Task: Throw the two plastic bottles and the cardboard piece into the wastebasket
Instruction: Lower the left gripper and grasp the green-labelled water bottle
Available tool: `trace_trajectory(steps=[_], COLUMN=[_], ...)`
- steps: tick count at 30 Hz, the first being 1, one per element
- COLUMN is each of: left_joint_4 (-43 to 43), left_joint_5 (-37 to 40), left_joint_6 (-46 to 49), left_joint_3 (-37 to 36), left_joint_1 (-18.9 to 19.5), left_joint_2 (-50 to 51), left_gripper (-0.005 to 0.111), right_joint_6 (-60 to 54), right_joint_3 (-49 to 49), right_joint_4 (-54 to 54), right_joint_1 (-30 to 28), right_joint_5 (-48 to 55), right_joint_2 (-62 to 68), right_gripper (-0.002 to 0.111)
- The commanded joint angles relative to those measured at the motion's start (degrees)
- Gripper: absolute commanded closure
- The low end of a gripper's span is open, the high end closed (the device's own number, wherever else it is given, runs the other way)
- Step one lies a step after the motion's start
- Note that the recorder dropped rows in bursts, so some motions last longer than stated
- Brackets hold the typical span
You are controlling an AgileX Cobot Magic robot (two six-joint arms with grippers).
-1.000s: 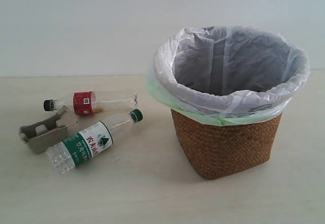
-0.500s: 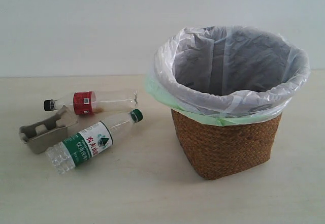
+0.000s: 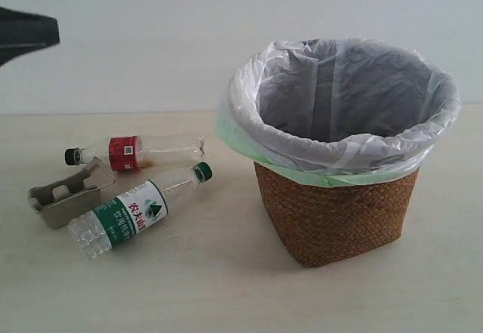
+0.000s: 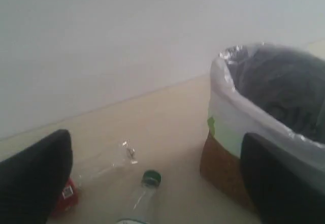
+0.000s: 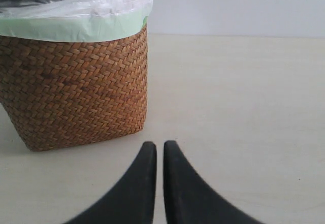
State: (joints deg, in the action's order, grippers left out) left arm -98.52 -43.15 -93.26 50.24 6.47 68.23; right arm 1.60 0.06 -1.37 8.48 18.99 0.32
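green-cap bottle point(image 3: 139, 211): on its side on the surface point(image 3: 226, 288), left of the wastebasket point(image 3: 339, 212), cap pointing toward it; red Chinese characters on the label, can't read them
red-label bottle point(image 3: 136, 152): lying behind it, black cap pointing away from the wastebasket, print unreadable
cardboard piece point(image 3: 64, 195): just beside both bottles
left hand point(image 4: 152, 148): released, fingers point(image 4: 284, 183) wide apart, mostly cut off
right hand point(image 5: 159, 145): clenched, empty

Left pincer point(image 3: 27, 34) — mostly off-frame

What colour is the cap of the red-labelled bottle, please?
Black; the cap of the red-labelled bottle shows best in the exterior view.
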Motion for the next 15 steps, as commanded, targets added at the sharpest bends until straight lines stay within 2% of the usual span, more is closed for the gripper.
trace_trajectory(steps=[1, 4, 9, 12, 15], left_joint_4=[-1.4, -1.4, -1.4, -1.4, -1.4], left_joint_5=[-2.0, 0.9, 18.1, 30.6, 37.3], left_joint_6=[4.4, 8.8, 13.7, 13.0, 10.6], left_joint_3=[1.5, 1.8, 2.3, 3.9, 6.1], left_joint_1=[-2.6, -5.6, -11.3, -14.2, -15.7], left_joint_2=[6.7, 10.7, 15.9, 18.6, 21.2], left_gripper=[0.029, 0.032, 0.032, 0.029, 0.029], right_joint_6=[-0.3, -0.3, -0.3, -0.3, -0.3], right_joint_3=[-0.1, -0.1, -0.1, -0.1, -0.1], right_joint_4=[-0.5, -0.5, -0.5, -0.5, -0.5], right_joint_1=[0.1, 0.1, 0.1, 0.1, 0.1], right_joint_5=[-0.5, -0.5, -0.5, -0.5, -0.5], right_joint_2=[-0.3, -0.3, -0.3, -0.3, -0.3], right_gripper=[0.106, 0.106, 0.106, 0.106, 0.106])
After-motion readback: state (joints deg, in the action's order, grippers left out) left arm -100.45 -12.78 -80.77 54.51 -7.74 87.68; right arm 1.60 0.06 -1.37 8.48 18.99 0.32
